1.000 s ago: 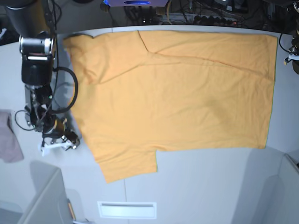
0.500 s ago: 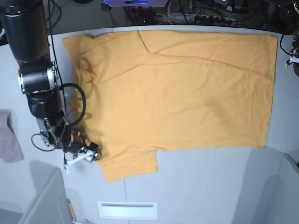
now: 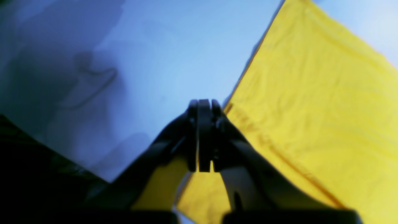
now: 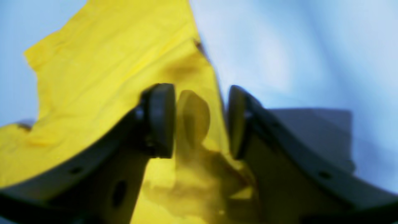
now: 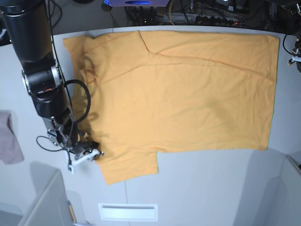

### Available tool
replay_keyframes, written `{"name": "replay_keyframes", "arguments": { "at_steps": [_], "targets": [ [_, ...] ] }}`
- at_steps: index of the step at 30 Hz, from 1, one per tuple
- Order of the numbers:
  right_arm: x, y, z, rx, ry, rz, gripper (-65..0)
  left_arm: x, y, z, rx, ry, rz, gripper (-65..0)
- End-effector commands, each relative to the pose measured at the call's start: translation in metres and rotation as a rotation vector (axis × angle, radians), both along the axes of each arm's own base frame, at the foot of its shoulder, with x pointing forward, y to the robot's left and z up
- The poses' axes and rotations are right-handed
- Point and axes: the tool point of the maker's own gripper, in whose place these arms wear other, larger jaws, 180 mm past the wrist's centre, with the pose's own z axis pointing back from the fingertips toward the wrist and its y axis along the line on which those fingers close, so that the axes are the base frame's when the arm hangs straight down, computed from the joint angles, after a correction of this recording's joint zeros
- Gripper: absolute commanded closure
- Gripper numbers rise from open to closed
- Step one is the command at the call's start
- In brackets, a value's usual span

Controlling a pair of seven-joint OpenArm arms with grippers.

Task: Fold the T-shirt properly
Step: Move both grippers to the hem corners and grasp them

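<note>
The orange-yellow T-shirt [image 5: 178,89] lies spread flat over most of the table, with one sleeve [image 5: 129,165] toward the front. My right gripper [image 5: 92,154] is at the shirt's left edge near that sleeve. In the right wrist view it [image 4: 199,121] is open, with the shirt's edge [image 4: 124,62] lying between and under the jaws. My left gripper [image 5: 295,57] is at the far right, just off the shirt's corner. In the left wrist view it [image 3: 203,107] is shut and empty, beside the hem [image 3: 311,109].
A small pinkish cloth [image 5: 8,139] lies at the table's left edge. A white slotted plate [image 5: 128,212] sits at the front. Grey box walls stand at the front left [image 5: 42,202] and front right [image 5: 287,188]. Cables run along the back.
My right arm has moved forward and to the right, from beside the shirt to its edge by the front sleeve. The shirt and the left arm have hardly moved.
</note>
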Motion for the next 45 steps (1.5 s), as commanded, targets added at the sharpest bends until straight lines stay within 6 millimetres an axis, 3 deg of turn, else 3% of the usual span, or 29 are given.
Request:
{"name": "replay_keyframes", "arguments": {
  "at_steps": [1, 5, 10, 15, 19, 25, 30, 34, 40, 43, 45],
  "targets": [
    [0.011, -0.005, 0.012, -0.017, -0.021, -0.009, -17.9, 0.007, 0.007, 0.015, 0.052, -0.025, -0.008, 0.0],
    [0.011, -0.007, 0.012, -0.020, -0.028, -0.017, 0.0, 0.013, 0.015, 0.018, 0.107, -0.006, 0.010, 0.0],
    [0.011, -0.006, 0.011, -0.018, -0.023, -0.017, 0.0, 0.067, 0.011, 0.031, 0.174, -0.007, -0.107, 0.0],
    [0.010, -0.005, 0.011, -0.016, -0.021, -0.015, 0.0, 0.135, 0.015, 0.025, 0.109, -0.029, -0.171, -35.2],
    [0.010, -0.006, 0.011, -0.017, -0.020, -0.016, 0.0, 0.182, 0.026, 0.010, -0.001, -0.026, -0.158, -52.7],
    [0.012, -0.006, 0.014, -0.018, -0.026, -0.014, 0.0, 0.243, 0.026, -0.019, -0.005, 0.098, -0.178, -54.1],
    [0.013, -0.006, 0.014, -0.018, -0.028, -0.014, 0.0, 0.270, 0.021, -0.054, -0.014, 0.172, -0.183, -54.5],
    [0.013, -0.009, 0.015, -0.022, -0.028, -0.017, 0.0, 0.277, 0.012, -0.072, -0.016, 0.158, -0.188, -54.6],
    [0.012, -0.010, 0.014, -0.023, -0.026, -0.018, 0.0, 0.291, -0.021, -0.087, -0.004, 0.148, -0.256, -54.8],
    [0.012, -0.010, 0.014, -0.023, -0.026, -0.018, 0.0, 0.292, -0.031, -0.093, -0.017, 0.152, -0.267, -54.8],
    [0.011, -0.010, 0.013, -0.023, -0.025, -0.018, 0.0, 0.283, -0.034, -0.105, -0.023, 0.177, -0.270, -54.8]
  ]
}}
